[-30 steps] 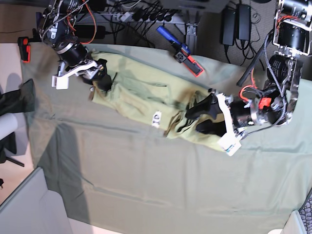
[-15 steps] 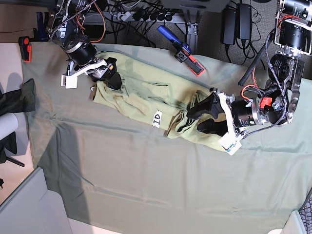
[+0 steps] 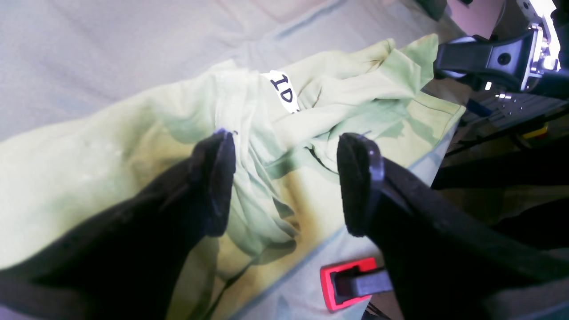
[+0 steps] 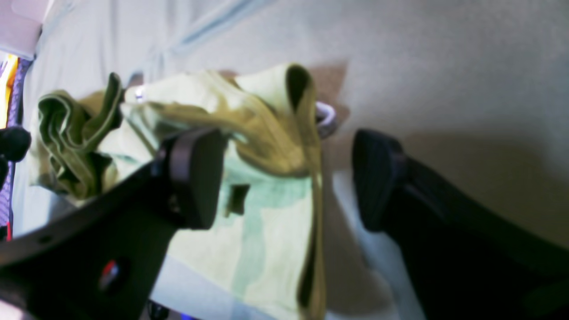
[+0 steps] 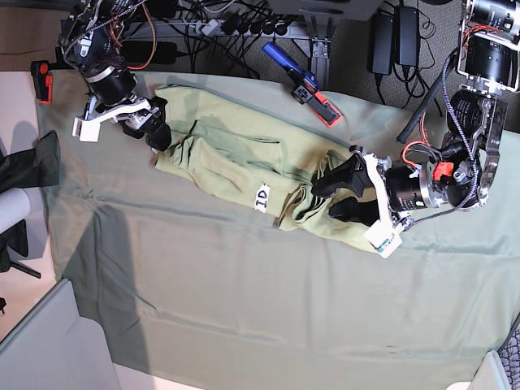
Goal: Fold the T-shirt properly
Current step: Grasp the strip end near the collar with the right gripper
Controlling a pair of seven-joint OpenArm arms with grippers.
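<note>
The lime T-shirt (image 5: 236,158) lies bunched in a long strip across the grey-green table cloth (image 5: 244,284), its white neck label (image 5: 262,196) facing up. At the shirt's right end, my left gripper (image 5: 327,198) is open. In the left wrist view its fingers (image 3: 213,186) straddle rumpled folds of the T-shirt (image 3: 266,146) just below the label (image 3: 284,91). My right gripper (image 5: 158,125) is open at the shirt's left end. In the right wrist view a curled edge of the T-shirt (image 4: 266,133) lies between the spread fingers (image 4: 195,178).
A blue and red hand tool (image 5: 305,85) rests on the cloth's far edge, also seen as a red-framed clamp (image 3: 351,282). Cables and power bricks (image 5: 394,36) crowd the back. A red-black object (image 5: 41,81) and dark fabric (image 5: 28,162) sit off the left edge.
My right gripper swung right over the shirt's left end, then came back left to the shirt's corner. The left gripper has barely moved. Both stayed open.
</note>
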